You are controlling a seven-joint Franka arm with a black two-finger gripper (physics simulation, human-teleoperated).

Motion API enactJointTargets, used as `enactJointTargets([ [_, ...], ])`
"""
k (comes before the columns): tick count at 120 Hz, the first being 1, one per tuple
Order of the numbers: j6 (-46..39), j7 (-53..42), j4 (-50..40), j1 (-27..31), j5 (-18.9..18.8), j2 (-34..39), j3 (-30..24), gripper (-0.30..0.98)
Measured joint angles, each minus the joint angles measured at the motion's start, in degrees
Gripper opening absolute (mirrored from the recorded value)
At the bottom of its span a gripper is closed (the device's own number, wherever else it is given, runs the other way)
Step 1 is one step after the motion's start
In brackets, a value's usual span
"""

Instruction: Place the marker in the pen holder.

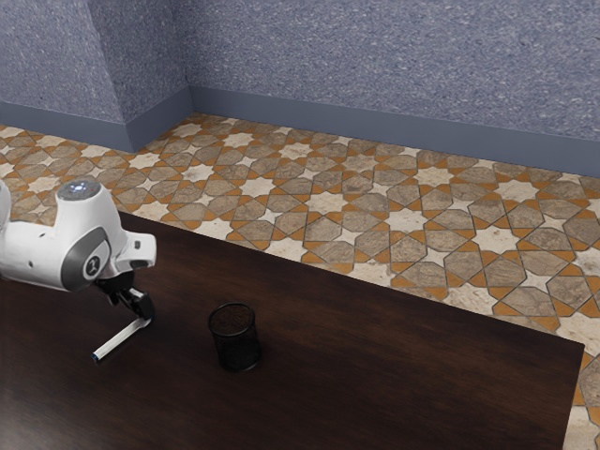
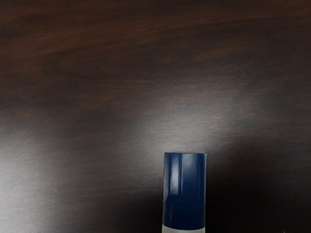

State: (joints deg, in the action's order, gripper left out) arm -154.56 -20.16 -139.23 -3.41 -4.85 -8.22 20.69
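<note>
The marker (image 1: 119, 341) is being pinched by the gripper (image 1: 145, 319), outside the pen holder (image 1: 239, 352)

In the exterior view, the white arm (image 1: 36, 255) is being seen from the nine o'clock side. With the clock face laid flat on this same view, the gripper is being placed between nine and ten o'clock from the pen holder, near to it but apart. The black fingers are being closed upon the marker — it is being gripped close to one end, and the other part is being left free. From the fingertips, the pale body of the marker is being pointed to eight o'clock, with the blue end (image 1: 96, 357) being turned away from the pen holder. How high the marker is being held over the table (image 1: 403, 366), this cannot be told with certainty.

The pen holder, dark and made of mesh, is being supported upright by the table, with its round mouth facing up. In the wrist view, the blue end is being shown close to the camera, together with a small piece of the pale body — behind them, the dark brown wood is being brightened by soft light. Toward twelve o'clock in the exterior view, the floor (image 1: 408, 220) of star-patterned tiles is being bordered by a speckled blue-grey wall (image 1: 375, 56).
</note>
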Motion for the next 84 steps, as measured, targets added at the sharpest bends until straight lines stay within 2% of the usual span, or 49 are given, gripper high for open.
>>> enactJointTargets([
  [30, 0.1, -6.0, -0.4, 0.0, 6.2, -0.9, -0.7, 0.69],
  [84, 0.7, -12.2, -0.3, 0.0, 8.7, -1.9, -0.7, 0.61],
])
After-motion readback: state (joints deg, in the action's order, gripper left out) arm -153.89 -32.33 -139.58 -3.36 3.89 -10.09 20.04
